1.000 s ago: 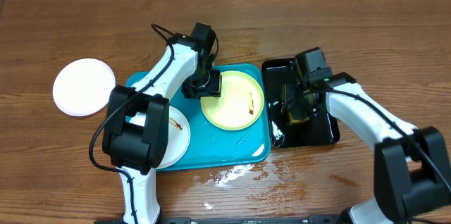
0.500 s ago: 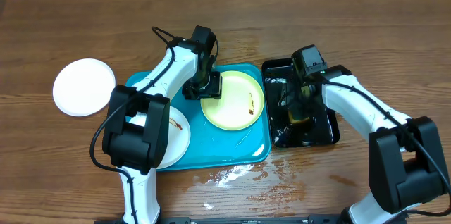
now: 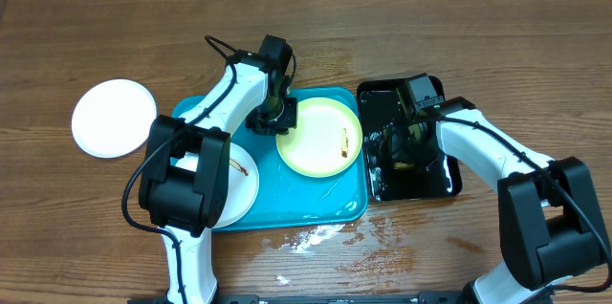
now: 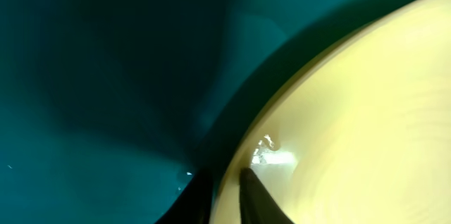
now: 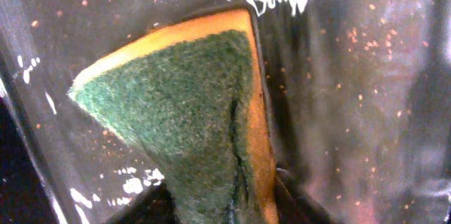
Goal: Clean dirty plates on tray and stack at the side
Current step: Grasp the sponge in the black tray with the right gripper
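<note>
Left end effector (image 4: 227,194), cropped, pinches plate (image 4: 352,111) rim; right end effector (image 5: 220,203) grips sponge (image 5: 183,104).

The left arm (image 3: 225,92) and the right arm (image 3: 483,146) both had smooth white links between bulky black joint housings. A thin black cable (image 3: 215,44) looped out just behind the left gripper (image 3: 277,120) (its fingers (image 4: 262,199) were dark and tapered). The right gripper (image 3: 400,149) was black too.

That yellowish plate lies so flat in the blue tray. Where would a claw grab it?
By its raised rim, from above at the far-left edge. The yellow-green plate lies flat, so only that lip offers a pinch, one finger inside, one outside, as the left gripper does.
</note>
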You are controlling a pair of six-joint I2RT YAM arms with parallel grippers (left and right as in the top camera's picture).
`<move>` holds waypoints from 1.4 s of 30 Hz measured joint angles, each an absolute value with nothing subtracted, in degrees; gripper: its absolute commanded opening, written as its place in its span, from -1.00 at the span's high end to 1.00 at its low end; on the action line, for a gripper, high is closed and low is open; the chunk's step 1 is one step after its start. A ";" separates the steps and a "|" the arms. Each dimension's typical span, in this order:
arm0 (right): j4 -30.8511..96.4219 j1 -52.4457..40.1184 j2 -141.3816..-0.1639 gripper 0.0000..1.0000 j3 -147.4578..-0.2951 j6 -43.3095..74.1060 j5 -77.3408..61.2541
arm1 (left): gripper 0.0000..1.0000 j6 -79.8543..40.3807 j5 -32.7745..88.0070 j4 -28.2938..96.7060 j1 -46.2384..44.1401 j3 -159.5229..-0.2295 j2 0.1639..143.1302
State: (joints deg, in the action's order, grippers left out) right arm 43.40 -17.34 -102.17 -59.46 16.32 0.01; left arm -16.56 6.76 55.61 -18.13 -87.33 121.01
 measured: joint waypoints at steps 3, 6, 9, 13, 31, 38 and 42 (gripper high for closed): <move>46.37 -17.34 -102.19 0.92 -60.82 16.49 -1.04 | 0.86 -16.05 6.59 54.43 -18.13 -87.33 121.01; 49.84 -17.32 -102.24 0.93 -64.64 16.47 -1.89 | 0.90 -15.64 6.63 53.93 -18.13 -87.33 121.01; 51.03 -17.34 -102.24 0.93 -70.08 16.73 -2.17 | 0.92 -15.77 6.55 52.80 -18.13 -87.33 121.01; 51.05 -17.32 -102.24 0.93 -71.09 19.40 -1.23 | 0.92 -17.15 5.06 52.49 -18.13 -87.33 120.99; 53.80 -17.32 -102.24 0.93 -71.09 27.90 7.40 | 0.60 -20.91 -1.21 57.19 -18.31 -87.70 120.66; 52.03 -17.32 -102.24 0.93 -71.09 28.01 6.46 | 0.70 -20.97 -3.97 57.84 -18.28 -87.70 120.66; 52.49 -17.32 -102.24 0.93 -71.09 28.10 2.76 | 0.92 -20.93 -4.32 57.95 -18.28 -87.70 120.66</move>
State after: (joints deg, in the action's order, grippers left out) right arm 52.49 -17.32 -102.24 -71.09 28.10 2.76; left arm -20.93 -4.32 57.95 -18.28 -87.70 120.66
